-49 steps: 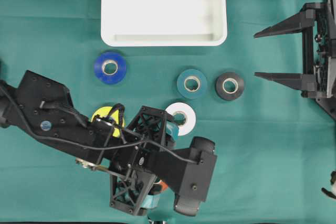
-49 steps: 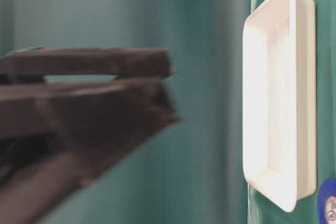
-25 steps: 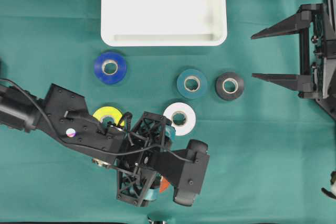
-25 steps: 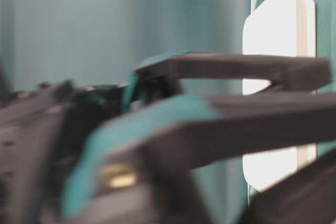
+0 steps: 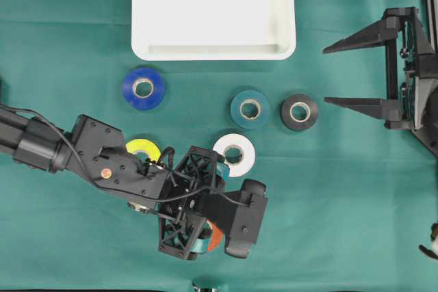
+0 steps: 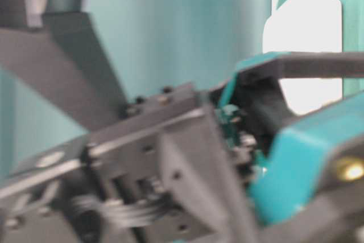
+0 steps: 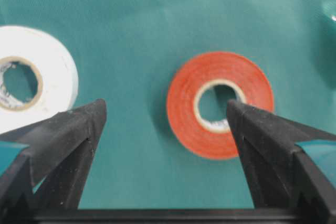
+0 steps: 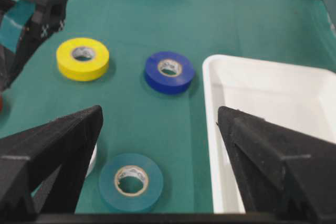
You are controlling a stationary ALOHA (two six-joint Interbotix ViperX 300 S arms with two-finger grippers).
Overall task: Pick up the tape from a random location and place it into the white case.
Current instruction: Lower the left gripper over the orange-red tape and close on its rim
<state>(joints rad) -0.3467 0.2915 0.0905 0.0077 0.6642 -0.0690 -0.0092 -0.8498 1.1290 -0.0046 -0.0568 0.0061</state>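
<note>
The white case (image 5: 212, 51) lies at the back middle of the green cloth, with nothing in it. Several tape rolls lie flat on the cloth: blue (image 5: 144, 88), teal (image 5: 250, 109), black (image 5: 299, 112), white (image 5: 234, 154), yellow (image 5: 142, 148). An orange roll (image 5: 215, 239) is mostly hidden under my left gripper (image 5: 211, 210). In the left wrist view the orange roll (image 7: 220, 103) lies under my open left gripper (image 7: 165, 111), close to the right finger, which covers its right edge. My right gripper (image 5: 326, 75) hovers open at the far right, holding nothing.
The white roll (image 7: 31, 77) sits just outside the left finger. In the right wrist view the case's rim (image 8: 212, 129), the teal roll (image 8: 131, 182), the blue roll (image 8: 169, 72) and the yellow roll (image 8: 83, 59) show below my right gripper (image 8: 160, 111). The table-level view is filled by the blurred left arm.
My left arm has drawn in and dropped lower over the orange roll, still partly covering the yellow roll. The right gripper has edged slightly left. Both grippers have stayed open.
</note>
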